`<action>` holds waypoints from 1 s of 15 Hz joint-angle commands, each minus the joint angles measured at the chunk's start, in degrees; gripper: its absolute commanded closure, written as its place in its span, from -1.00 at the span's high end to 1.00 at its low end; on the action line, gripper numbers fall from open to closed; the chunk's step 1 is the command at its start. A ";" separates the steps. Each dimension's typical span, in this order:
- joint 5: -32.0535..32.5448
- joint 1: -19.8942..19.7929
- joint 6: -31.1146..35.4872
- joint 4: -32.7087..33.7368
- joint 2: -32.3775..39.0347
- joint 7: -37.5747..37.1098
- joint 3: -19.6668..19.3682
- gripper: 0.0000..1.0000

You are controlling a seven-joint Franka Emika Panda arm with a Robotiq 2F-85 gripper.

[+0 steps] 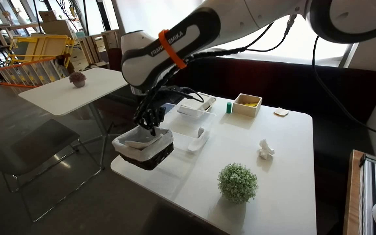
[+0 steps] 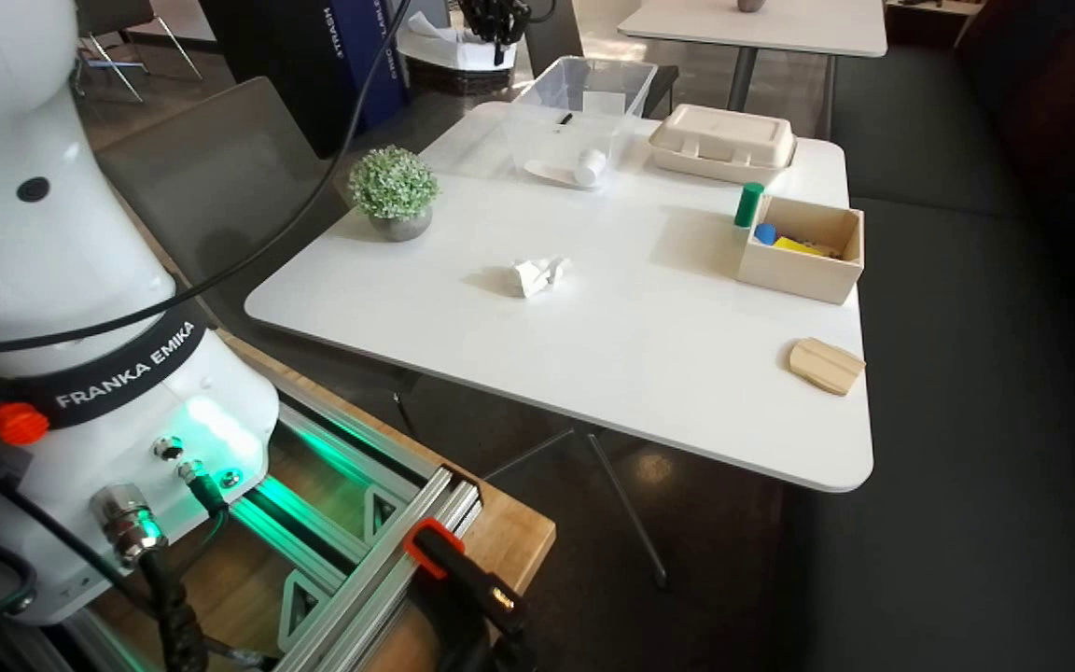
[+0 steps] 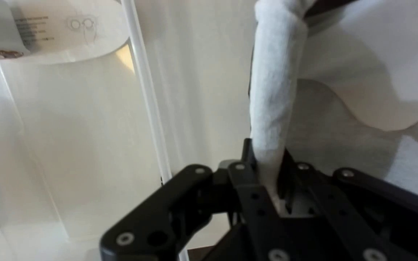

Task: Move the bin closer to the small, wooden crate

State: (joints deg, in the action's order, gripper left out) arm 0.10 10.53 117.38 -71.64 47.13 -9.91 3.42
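The bin (image 1: 157,150) has a white cloth lining over a dark woven base. My gripper (image 1: 152,130) is shut on its rim, and the bin appears held up at the table's corner beside the clear tub. In an exterior view the bin (image 2: 463,79) and gripper (image 2: 503,45) show at the top edge. In the wrist view the gripper (image 3: 267,159) pinches the cloth-covered rim (image 3: 276,79), with the bin's inside to the right. The small wooden crate (image 1: 244,109) stands at the far side of the table, apart from the bin; it also shows here (image 2: 794,273) with blue and yellow items inside.
A clear plastic tub (image 1: 188,125) stands close to the bin, with a white cup (image 2: 591,166) in or beside it. A closed takeout box (image 2: 729,140), green cylinder (image 2: 748,203), potted plant (image 1: 237,183), crumpled paper (image 1: 265,150) and wooden piece (image 2: 827,366) are on the table.
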 commanded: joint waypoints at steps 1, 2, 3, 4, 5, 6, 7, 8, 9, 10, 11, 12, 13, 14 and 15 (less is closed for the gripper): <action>-4.61 -3.07 0.25 -13.07 -10.04 -0.30 1.11 -0.93; -5.75 -3.94 0.97 -15.57 -11.77 -0.46 0.96 -0.93; -6.81 -4.70 1.52 -18.13 -13.51 -0.79 0.70 -0.93; -7.43 -5.27 2.59 -20.78 -15.07 -1.45 0.15 -0.93; -7.69 -5.78 4.28 -23.43 -16.57 -1.71 -0.38 -0.93; -8.37 -6.58 7.14 -26.12 -18.12 -1.44 -0.63 -0.93; -7.46 -6.79 10.98 -28.83 -19.57 -1.33 -1.52 -0.93; -7.01 -7.36 15.29 -31.73 -20.99 -1.03 -2.20 -0.93; -5.33 -7.35 20.05 -34.68 -22.28 -1.25 -3.43 -0.93; -4.15 -7.50 23.99 -37.68 -23.57 -1.87 -4.66 -0.93; -2.19 -7.32 27.27 -40.70 -24.73 -2.92 -6.52 -0.93; -4.60 -7.85 21.57 -32.31 -19.91 -0.93 -4.32 -0.72; -3.71 -8.05 24.23 -34.99 -21.04 -1.07 -5.37 -0.72; -3.22 -8.26 25.45 -36.82 -21.90 -1.09 -5.99 -0.72; -3.03 -8.37 25.79 -37.86 -22.50 -1.11 -6.18 -0.72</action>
State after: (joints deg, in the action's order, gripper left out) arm -3.19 2.55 143.27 -109.58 24.63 -10.86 -3.16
